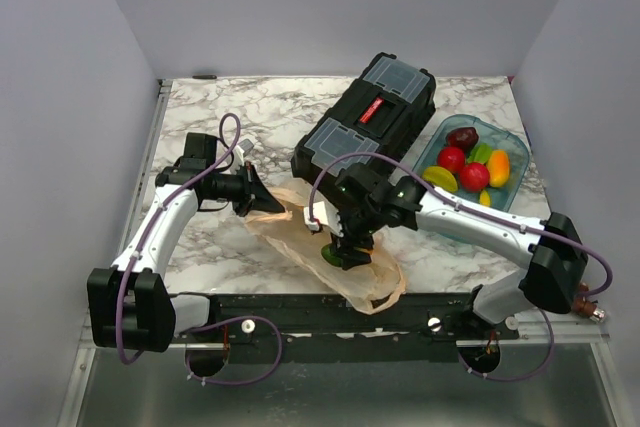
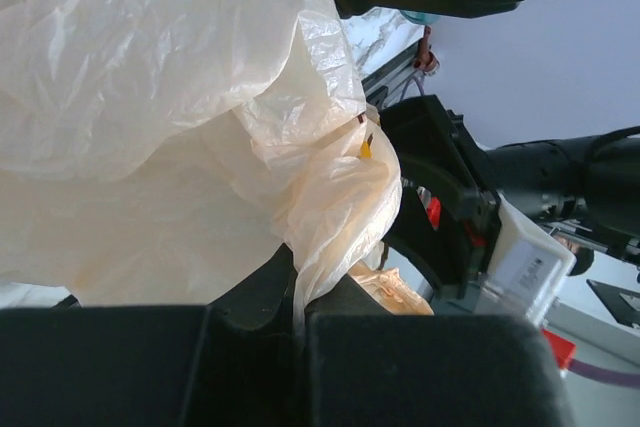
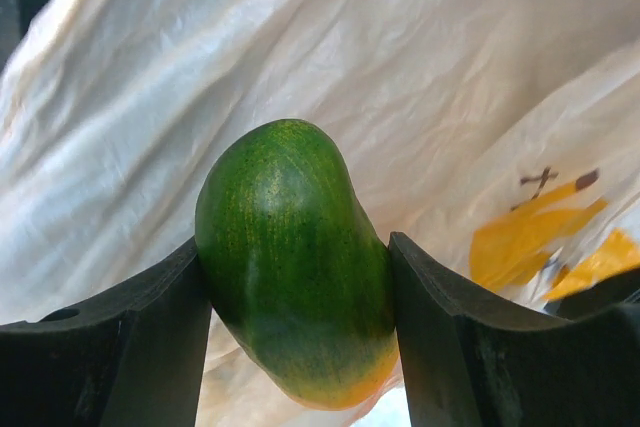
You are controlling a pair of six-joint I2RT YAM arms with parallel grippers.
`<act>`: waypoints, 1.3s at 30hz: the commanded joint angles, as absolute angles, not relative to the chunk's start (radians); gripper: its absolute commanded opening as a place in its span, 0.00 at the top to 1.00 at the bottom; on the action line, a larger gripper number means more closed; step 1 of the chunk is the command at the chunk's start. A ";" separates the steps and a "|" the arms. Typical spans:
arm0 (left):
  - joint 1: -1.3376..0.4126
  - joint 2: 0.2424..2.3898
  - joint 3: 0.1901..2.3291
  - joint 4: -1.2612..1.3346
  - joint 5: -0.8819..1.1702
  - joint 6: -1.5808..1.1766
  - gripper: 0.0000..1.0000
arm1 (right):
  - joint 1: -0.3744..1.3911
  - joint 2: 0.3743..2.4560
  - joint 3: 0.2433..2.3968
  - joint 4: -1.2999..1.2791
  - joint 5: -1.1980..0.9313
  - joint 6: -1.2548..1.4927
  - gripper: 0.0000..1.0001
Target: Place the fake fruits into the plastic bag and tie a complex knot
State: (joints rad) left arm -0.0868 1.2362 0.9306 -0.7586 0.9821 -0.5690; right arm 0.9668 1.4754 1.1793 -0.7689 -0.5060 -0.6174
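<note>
Top external view: the plastic bag [image 1: 380,277] lies crumpled on the marble table [image 1: 220,127] at lower centre, in front of the black toolbox [image 1: 370,122]. The other fake fruits [image 1: 465,167] sit in the blue tray [image 1: 497,130] at right, well apart from the bag.

Handling (judged): the bag is thin, limp film that collapses unless one edge is held up, so it is best taken at the mouth rim or a handle strip, not the body. The fruits look like light, hard, glossy plastic with rounded sides that may squirt out of a pinch. They are best gripped across the widest part.

Left wrist view: the left gripper [image 2: 300,317] is closed tight, with a fold of bag film running down into the seam between its fingers and the sheet billowing above it.

Right wrist view: the right gripper [image 3: 295,247] stands partly spread, both fingers pressed against the flanks of a green fruit [image 3: 295,257] with a yellowish tip. It is held over the pale film. Whether it is inside the mouth cannot be told.
</note>
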 commanded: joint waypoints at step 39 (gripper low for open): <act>-0.067 1.243 0.895 -0.721 0.973 -0.551 1.00 | 1.037 1.166 0.838 -0.690 -0.760 -1.151 0.06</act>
